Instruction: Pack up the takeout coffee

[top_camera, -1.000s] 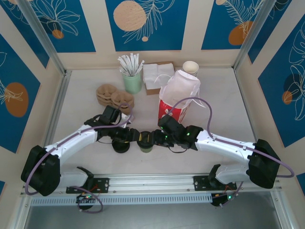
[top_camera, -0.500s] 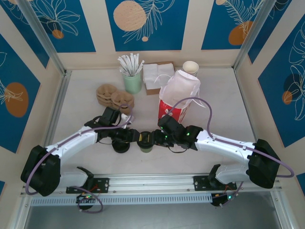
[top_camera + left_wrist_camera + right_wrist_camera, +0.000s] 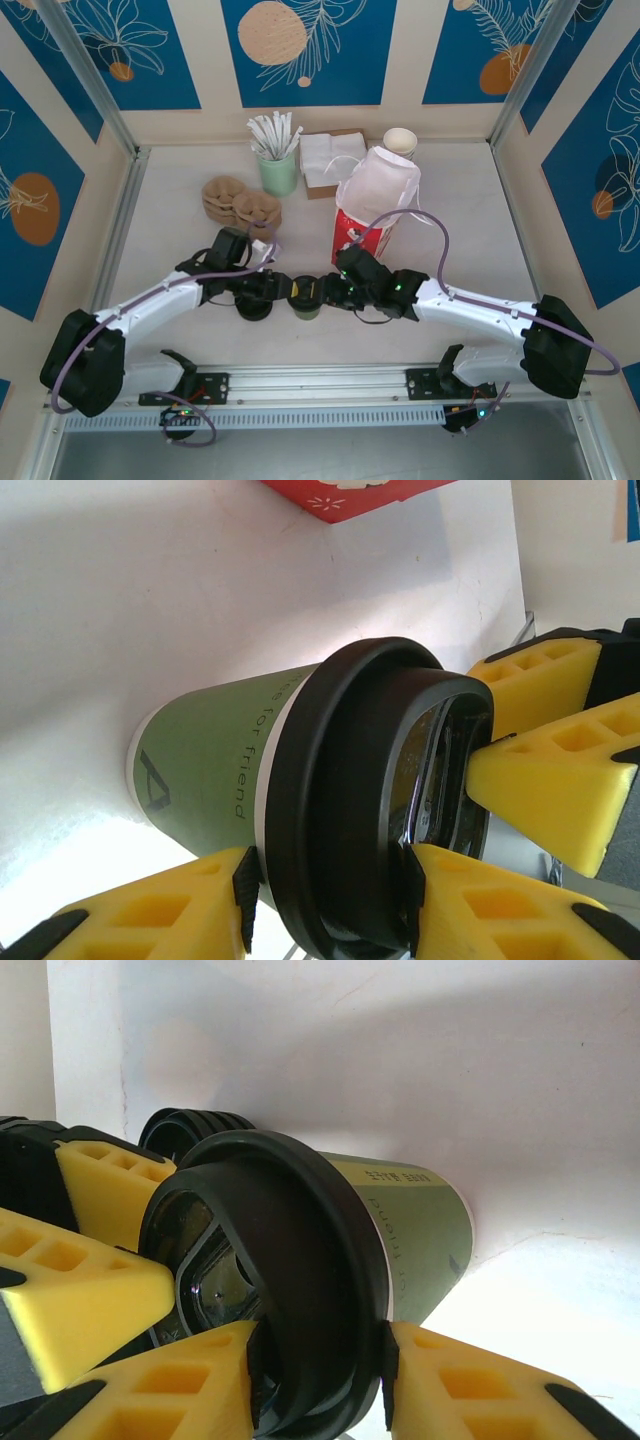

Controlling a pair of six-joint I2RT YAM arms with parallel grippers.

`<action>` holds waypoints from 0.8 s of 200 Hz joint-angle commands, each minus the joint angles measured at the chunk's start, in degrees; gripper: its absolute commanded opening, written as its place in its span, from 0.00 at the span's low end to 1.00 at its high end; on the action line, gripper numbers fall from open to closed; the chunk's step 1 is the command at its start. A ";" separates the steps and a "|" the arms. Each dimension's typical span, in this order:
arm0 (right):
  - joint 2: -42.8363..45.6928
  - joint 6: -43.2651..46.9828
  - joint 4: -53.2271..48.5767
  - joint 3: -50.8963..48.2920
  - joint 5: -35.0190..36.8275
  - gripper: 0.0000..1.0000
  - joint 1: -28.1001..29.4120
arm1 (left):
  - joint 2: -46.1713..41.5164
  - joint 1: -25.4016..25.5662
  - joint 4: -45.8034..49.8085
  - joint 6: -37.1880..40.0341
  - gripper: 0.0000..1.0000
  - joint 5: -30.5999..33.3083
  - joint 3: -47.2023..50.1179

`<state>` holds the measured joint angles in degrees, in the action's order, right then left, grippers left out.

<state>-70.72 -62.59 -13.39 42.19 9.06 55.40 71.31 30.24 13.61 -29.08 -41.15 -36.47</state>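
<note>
The takeout coffee (image 3: 307, 304) stood upright on the worktop (image 3: 470, 220), unmoved over the last second. The left gripper (image 3: 330, 880) and right gripper (image 3: 318, 1360) were both clamped on its lid rim, and only the arms had shifted slightly. Transfer to the bag (image 3: 378, 185) had evidently not begun.

The white table (image 3: 470, 220) bears trays (image 3: 242, 205), a stick cup (image 3: 278, 172), napkins (image 3: 330, 160) and cups (image 3: 400, 141) by its far edge, a bag (image 3: 378, 195) at mid-table, and lids (image 3: 254, 307) and the coffee (image 3: 306, 303) toward the near edge.

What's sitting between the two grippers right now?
The takeout coffee. The top view shows it upright, with the left gripper and right gripper at its lid from opposite sides.
</note>
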 commanded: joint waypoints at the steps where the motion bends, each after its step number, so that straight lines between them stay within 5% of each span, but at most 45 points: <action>1: -3.30 -1.47 -3.80 -3.59 1.49 0.36 0.38 | 2.51 0.53 5.56 0.20 0.42 5.36 5.02; 109: -3.38 -1.78 -4.86 -2.26 0.72 0.36 0.06 | 0.22 0.58 7.35 -0.41 0.41 5.02 2.39; 160: -3.09 0.88 -7.06 3.17 0.39 0.45 0.00 | -0.64 0.54 9.25 -0.65 0.43 4.45 -2.47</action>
<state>-71.96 -63.40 -14.66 43.97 8.91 55.37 69.91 30.20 16.12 -30.06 -39.75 -37.71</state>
